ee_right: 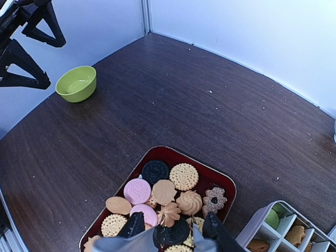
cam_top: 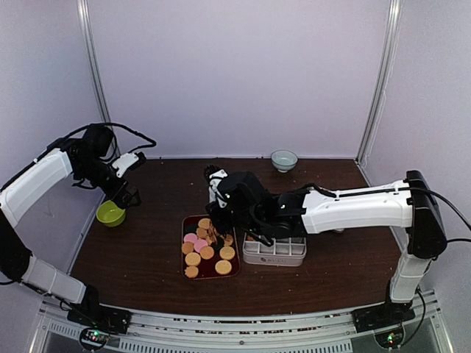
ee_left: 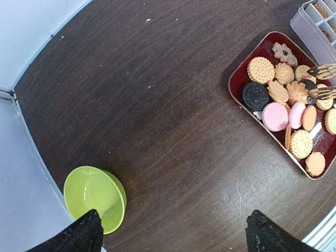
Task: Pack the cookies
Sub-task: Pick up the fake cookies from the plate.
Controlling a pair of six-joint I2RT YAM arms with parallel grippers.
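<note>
The cookies (cam_top: 207,251) lie heaped in a dark red tray (cam_top: 184,220): round golden ones, pink ones and dark brown ones (ee_right: 155,171). More cookies (ee_right: 271,218) sit in the cells of a white divided box (cam_top: 274,257) just right of the tray. My right gripper (ee_right: 173,231) hangs over the tray's far end, shut on grey metal tongs (ee_right: 149,245). The tong tips (ee_left: 322,71) stand apart on either side of a dark cookie (ee_right: 176,236). Far to the left, my left gripper (ee_left: 173,241) stands wide open and holds nothing.
A lime green bowl (cam_top: 110,213) sits by the left wall, under my left gripper. A small pale bowl (cam_top: 284,159) stands at the back wall. White walls close in the dark wooden table (cam_top: 147,257) on three sides.
</note>
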